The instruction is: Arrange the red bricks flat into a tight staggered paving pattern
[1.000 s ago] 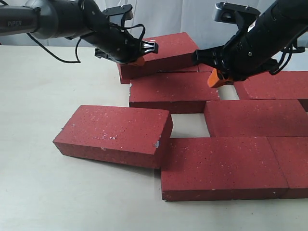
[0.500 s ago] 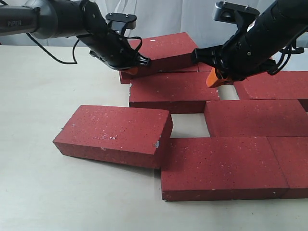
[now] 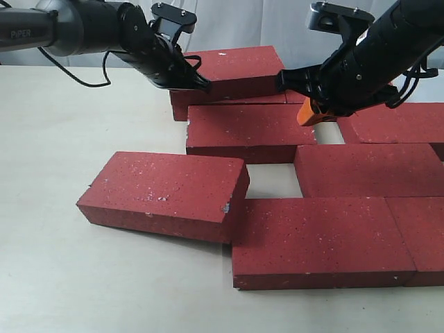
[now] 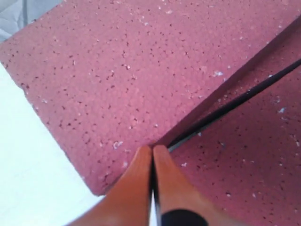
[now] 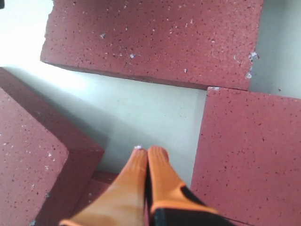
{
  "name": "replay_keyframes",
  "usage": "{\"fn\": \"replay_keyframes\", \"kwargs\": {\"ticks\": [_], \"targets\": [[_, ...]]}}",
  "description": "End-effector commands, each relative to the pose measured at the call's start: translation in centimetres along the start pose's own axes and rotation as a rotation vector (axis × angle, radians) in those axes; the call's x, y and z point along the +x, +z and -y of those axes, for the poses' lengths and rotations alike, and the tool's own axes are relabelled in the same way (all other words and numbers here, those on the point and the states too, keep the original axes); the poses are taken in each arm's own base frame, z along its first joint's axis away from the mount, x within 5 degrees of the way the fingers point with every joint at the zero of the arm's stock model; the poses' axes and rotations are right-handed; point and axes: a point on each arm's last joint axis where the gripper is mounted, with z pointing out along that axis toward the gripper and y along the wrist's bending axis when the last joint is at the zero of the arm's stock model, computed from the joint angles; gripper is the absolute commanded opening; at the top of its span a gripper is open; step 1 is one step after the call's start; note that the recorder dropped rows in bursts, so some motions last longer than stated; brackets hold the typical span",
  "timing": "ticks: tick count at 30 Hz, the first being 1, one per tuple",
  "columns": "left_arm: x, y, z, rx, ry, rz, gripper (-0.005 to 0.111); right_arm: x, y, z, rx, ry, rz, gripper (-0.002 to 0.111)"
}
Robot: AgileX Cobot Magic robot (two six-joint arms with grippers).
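**Bench and bricks.** Pale cream bench (image 3: 48, 291) carrying dark red, white-flecked rectangular paving bricks (image 3: 361, 170), most of them flat in staggered rows at right. The front-left brick (image 3: 166, 189) lies askew, one corner against the front row. The rearmost brick (image 3: 236, 66) rests on top of its neighbours, long axis running left to right in the exterior view.

**End effectors.** Left end effector (image 4: 153, 153), orange fingers pressed together and empty, sits at that brick's left near edge, apparently touching it; the right arm is the nearer to the camera. Right end effector (image 5: 147, 151), likewise closed on nothing, hovers over a bare gap between bricks.
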Motion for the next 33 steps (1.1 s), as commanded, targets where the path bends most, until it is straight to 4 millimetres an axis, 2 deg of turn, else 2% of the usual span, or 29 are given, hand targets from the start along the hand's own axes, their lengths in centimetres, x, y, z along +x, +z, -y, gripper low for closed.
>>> {"fn": "replay_keyframes", "kwargs": {"ticks": [1, 9, 13, 18, 21, 27, 33], "targets": [[-0.4, -0.2, -0.3, -0.028, 0.046, 0.024, 0.000, -0.1, -0.1, 0.1, -0.001, 0.001, 0.011, -0.001], [-0.6, -0.6, -0.2, -0.022, 0.036, 0.028, 0.000, 0.0, -0.1, 0.1, -0.001, 0.001, 0.007, -0.001], [-1.7, -2.4, 0.0, -0.006, 0.004, 0.063, 0.000, 0.0, -0.1, 0.0, -0.003, 0.002, 0.007, -0.001], [-2.9, -5.6, 0.2, 0.001, 0.009, 0.083, 0.000, -0.1, -0.1, 0.0, -0.004, 0.004, 0.011, -0.001], [-2.4, -5.9, 0.4, 0.018, 0.011, 0.015, 0.000, -0.1, -0.1, 0.0, -0.004, 0.004, 0.013, -0.001], [0.9, -3.3, 0.7, 0.053, -0.079, -0.245, 0.000, -0.1, -0.1, 0.0, -0.004, 0.004, 0.015, -0.001], [3.1, 0.1, 0.6, 0.024, -0.284, -0.329, 0.000, -0.1, -0.1, 0.0, -0.004, 0.004, 0.015, -0.001]]}}
